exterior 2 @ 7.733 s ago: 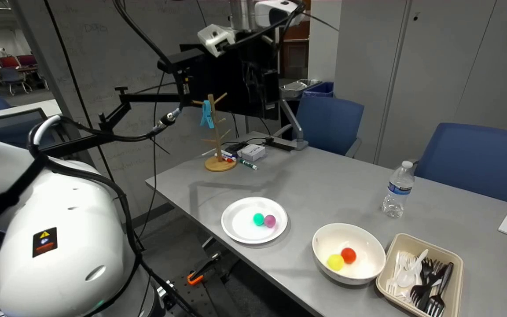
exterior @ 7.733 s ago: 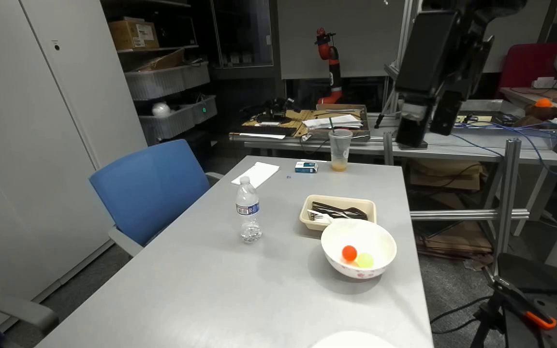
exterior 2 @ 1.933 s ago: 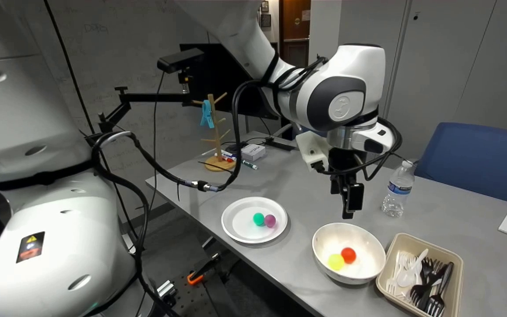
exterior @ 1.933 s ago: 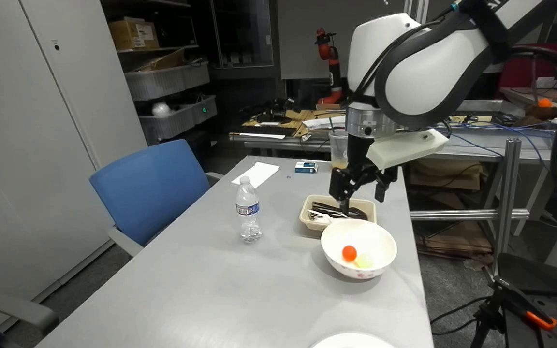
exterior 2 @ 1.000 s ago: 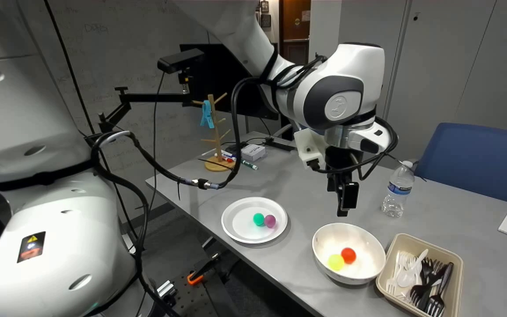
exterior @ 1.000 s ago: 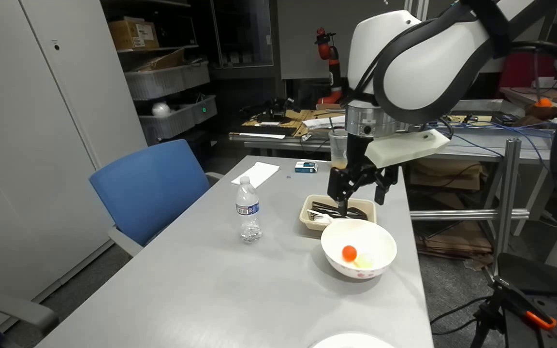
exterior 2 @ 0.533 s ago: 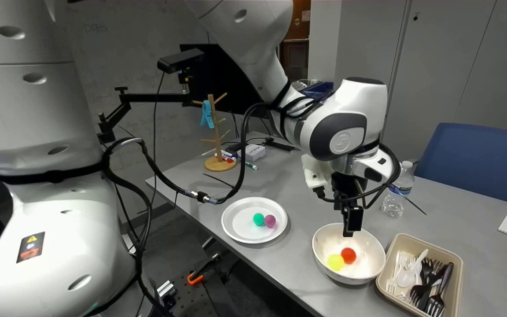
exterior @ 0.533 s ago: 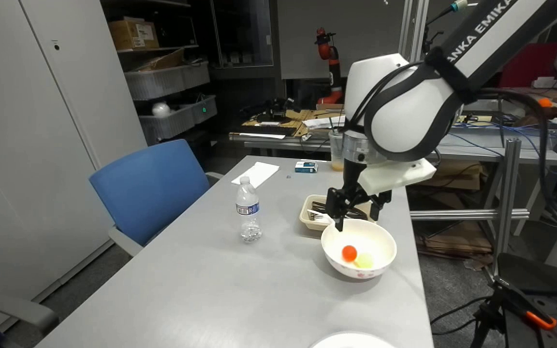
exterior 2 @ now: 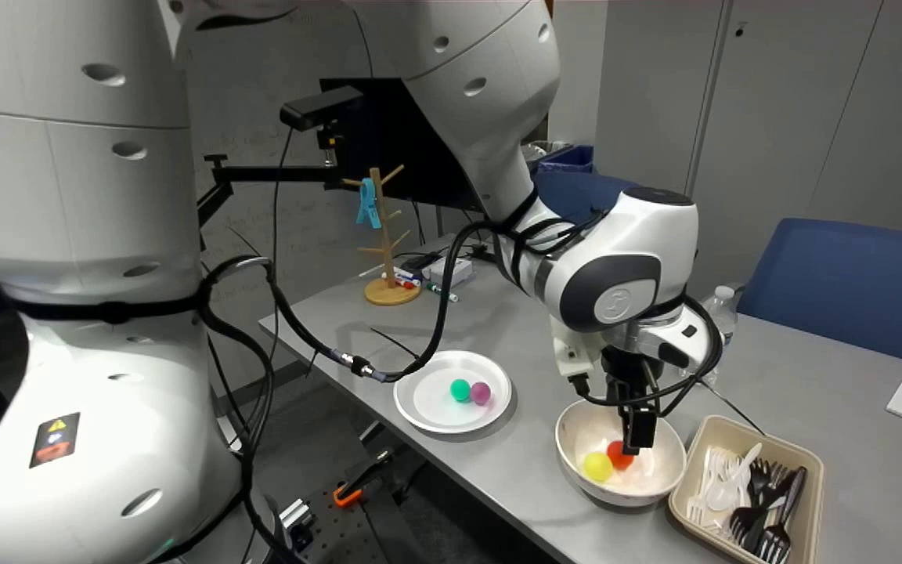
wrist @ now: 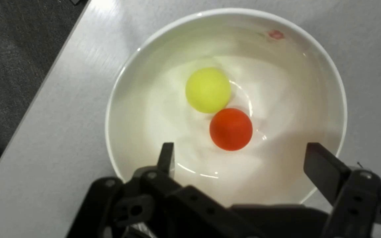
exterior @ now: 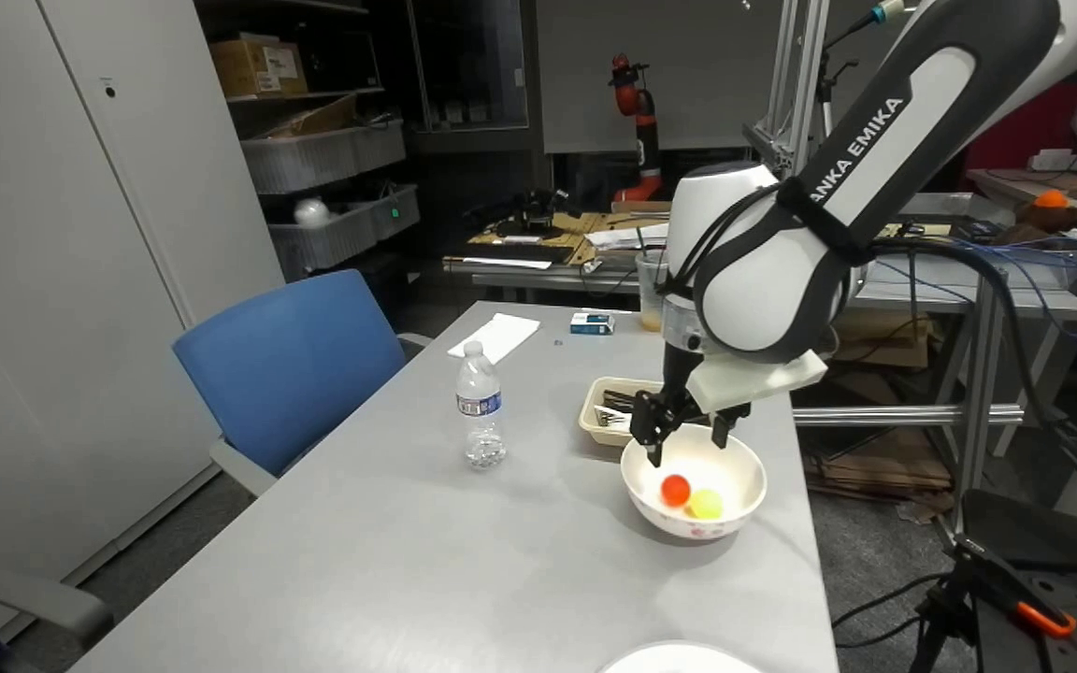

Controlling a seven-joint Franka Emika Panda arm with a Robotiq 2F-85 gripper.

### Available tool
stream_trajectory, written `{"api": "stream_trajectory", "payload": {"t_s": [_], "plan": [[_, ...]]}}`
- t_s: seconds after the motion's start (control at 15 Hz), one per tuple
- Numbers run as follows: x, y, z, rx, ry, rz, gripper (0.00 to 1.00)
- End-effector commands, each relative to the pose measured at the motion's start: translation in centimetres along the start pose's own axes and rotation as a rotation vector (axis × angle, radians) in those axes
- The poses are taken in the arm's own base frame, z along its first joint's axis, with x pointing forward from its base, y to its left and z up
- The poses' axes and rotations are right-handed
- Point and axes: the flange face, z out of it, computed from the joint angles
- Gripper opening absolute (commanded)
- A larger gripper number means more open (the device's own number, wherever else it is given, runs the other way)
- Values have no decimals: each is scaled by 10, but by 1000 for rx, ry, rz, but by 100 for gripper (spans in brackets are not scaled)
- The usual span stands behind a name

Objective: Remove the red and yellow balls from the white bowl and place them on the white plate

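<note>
The red ball (wrist: 231, 129) and yellow ball (wrist: 208, 90) lie touching at the bottom of the white bowl (wrist: 293, 96). Both balls also show inside the bowl (exterior: 697, 530) in an exterior view, red (exterior: 675, 490) and yellow (exterior: 706, 505). In an exterior view (exterior 2: 619, 454) the finger partly covers the red ball. My gripper (wrist: 240, 147) is open and empty, pointing down, its fingertips apart at the bowl's opening. In the wrist view both balls lie ahead of the fingertips, the red one nearer. The white plate (exterior 2: 423, 399) holds a green ball (exterior 2: 460, 390) and a purple ball (exterior 2: 480, 393).
A beige tray (exterior 2: 811, 501) with plastic cutlery stands close beside the bowl. A water bottle (exterior: 480, 407) stands upright on the grey table. A wooden stand (exterior 2: 392, 291), markers and a small box are further along. The table edge (wrist: 45, 79) runs near the bowl.
The arm has swung in over the table since the earliest frames. In the last second the gripper has lowered to the bowl's opening, staying open. The balls, bowl and plate have not moved.
</note>
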Motion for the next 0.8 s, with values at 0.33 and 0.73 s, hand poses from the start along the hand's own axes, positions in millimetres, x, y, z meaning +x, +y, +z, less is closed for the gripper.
{"api": "stream_trajectory", "payload": {"t_s": [0.33,0.73], "plan": [[21,-1,35,21,0,-7,100],[17,6,47,24,-23,10,82]]}}
